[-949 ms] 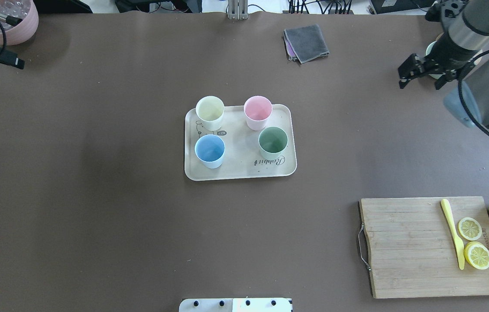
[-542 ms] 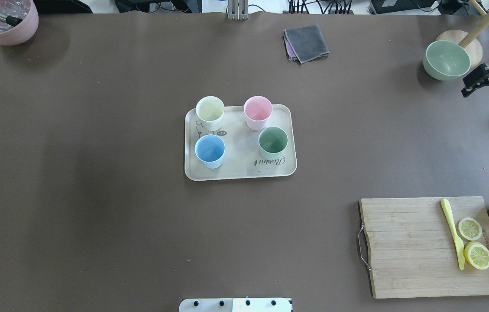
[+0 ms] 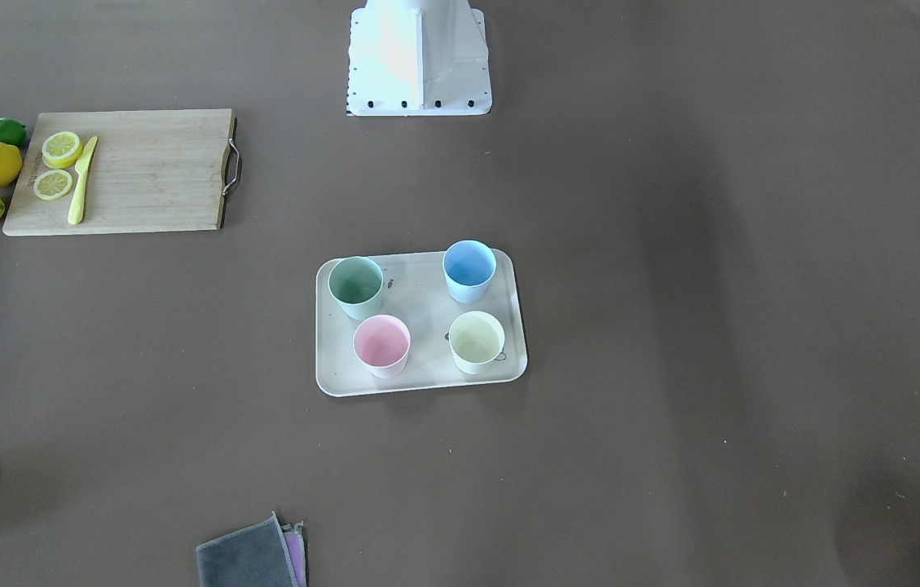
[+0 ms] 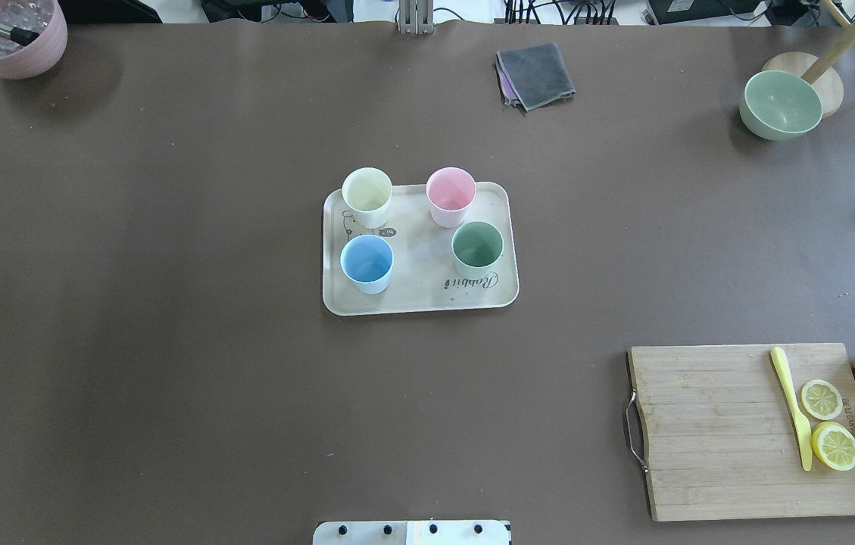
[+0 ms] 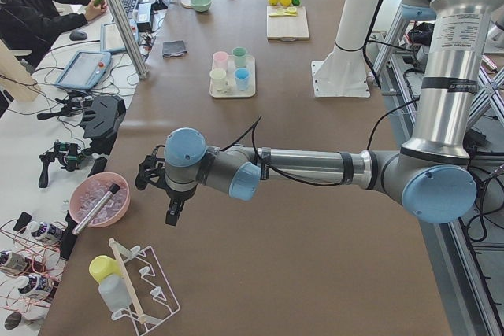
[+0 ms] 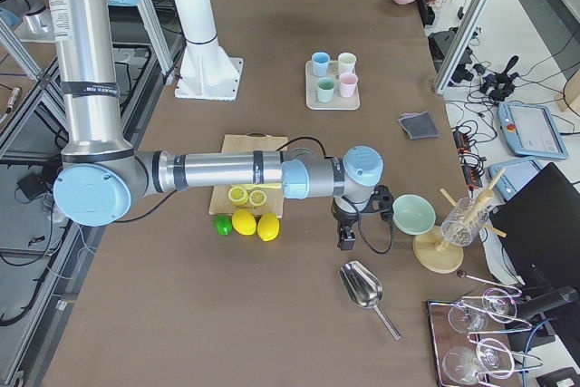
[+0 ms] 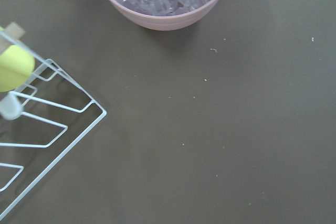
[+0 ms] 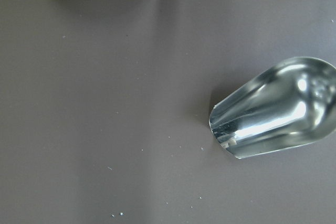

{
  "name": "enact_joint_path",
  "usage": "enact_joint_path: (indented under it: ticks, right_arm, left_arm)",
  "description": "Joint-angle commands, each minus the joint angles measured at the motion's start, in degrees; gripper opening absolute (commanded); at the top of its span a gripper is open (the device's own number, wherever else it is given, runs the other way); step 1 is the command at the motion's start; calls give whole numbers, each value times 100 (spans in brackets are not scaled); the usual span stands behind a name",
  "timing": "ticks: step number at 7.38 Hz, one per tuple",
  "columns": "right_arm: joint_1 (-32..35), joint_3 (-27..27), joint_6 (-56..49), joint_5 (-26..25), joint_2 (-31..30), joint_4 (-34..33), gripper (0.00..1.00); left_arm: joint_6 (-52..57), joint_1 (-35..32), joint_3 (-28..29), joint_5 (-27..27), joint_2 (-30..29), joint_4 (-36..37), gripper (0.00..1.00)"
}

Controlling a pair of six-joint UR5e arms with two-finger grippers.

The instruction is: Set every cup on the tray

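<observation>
1. Tray point(image 4: 421, 299): cream, rimmed, lay at mid-table. It carried all four cups upright and apart from one another, one towards each corner.
2. Cups: cream cup point(image 4: 366, 195) and pink cup point(image 4: 450, 194) stood on the far row, blue cup point(image 4: 366, 262) and green cup point(image 4: 477, 248) on the near row. No cup stood off the tray, so I judged the task complete.
3. Left gripper point(image 5: 161, 194): hung above the table's left end, beside the pink ice bowl point(image 5: 98, 198) and well apart from the tray. Its jaws stood apart.
4. Right gripper point(image 6: 352, 231): hung above the right end, between the green bowl point(image 6: 415, 213) and the metal scoop point(image 6: 362, 287). Its jaw state was likewise open.
5. Probable reason for both positions: arms still moving clear, nothing left to carry.
6. View notes:
   - The overhead and front views held no arm at all; only the side views did.
   - Only the overhead showed the tray's "Rabbit" script plainly.
   - The left wrist camera alone showed the wire rack point(image 7: 47, 103) close up.
   - The right wrist camera gave the scoop's bowl in detail.
</observation>
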Motion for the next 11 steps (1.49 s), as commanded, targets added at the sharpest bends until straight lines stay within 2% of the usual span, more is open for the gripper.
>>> enact_joint_path:
  ticks: [1, 2, 3, 5, 11]
  right_arm:
    - [246, -34, -177, 33, -65, -39, 100]
    - [281, 1, -168, 33, -74, -48, 100]
    - [368, 45, -168, 42, -65, -144, 100]
    - [387, 605, -186, -1, -108, -924, 100]
    - [387, 599, -168, -28, -258, -874, 100]
  left_arm:
    - [325, -355, -595, -37, 268, 762, 97]
    - [290, -320, -1069, 7, 688, 923, 97]
    - [272, -302, -1152, 16, 814, 924, 97]
    - [246, -285, -1092, 16, 824, 933, 97]
    - [0, -170, -1021, 209, 753, 889, 97]
